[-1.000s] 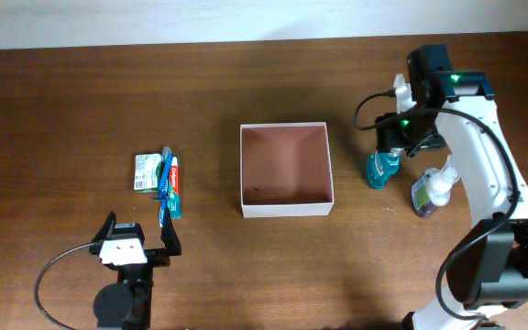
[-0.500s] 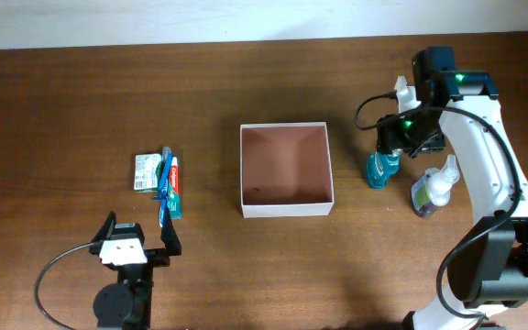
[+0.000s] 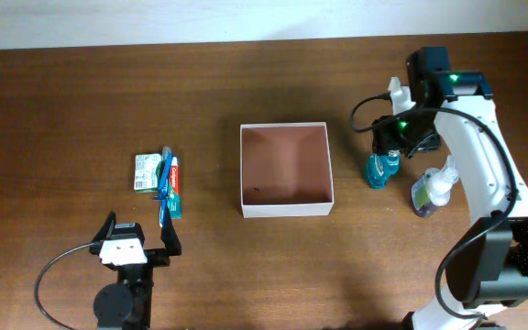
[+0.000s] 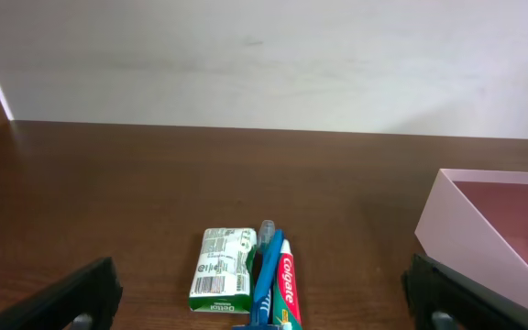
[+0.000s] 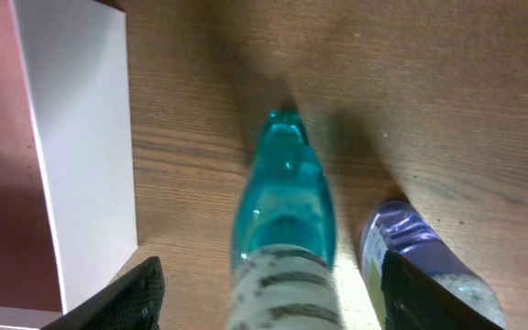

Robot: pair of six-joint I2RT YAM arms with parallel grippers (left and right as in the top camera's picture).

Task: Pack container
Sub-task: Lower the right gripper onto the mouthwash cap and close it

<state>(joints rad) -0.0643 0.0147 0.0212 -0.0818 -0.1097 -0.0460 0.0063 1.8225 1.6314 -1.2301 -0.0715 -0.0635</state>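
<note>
The container (image 3: 285, 209), a square white-walled box with a reddish-brown inside, sits mid-table and holds nothing I can see. Its wall also shows in the left wrist view (image 4: 466, 229) and the right wrist view (image 5: 81, 156). A teal bottle (image 3: 380, 169) stands right of it, with a purple pump bottle (image 3: 426, 194) beside that. My right gripper (image 3: 390, 147) hangs over the teal bottle (image 5: 282, 202). Its jaws are open, one on each side of the bottle, with a gap on both sides. My left gripper (image 3: 138, 229) is open near the front left, holding nothing.
A green soap box (image 3: 146, 172), a blue toothbrush (image 3: 163, 188) and a toothpaste tube (image 3: 173, 183) lie together left of the container, just ahead of the left gripper (image 4: 264, 298). The purple bottle (image 5: 411, 252) stands close to my right gripper's right finger.
My right gripper has shifted slightly left over the teal bottle and its jaws have narrowed a little. The left arm and the objects have not moved.
</note>
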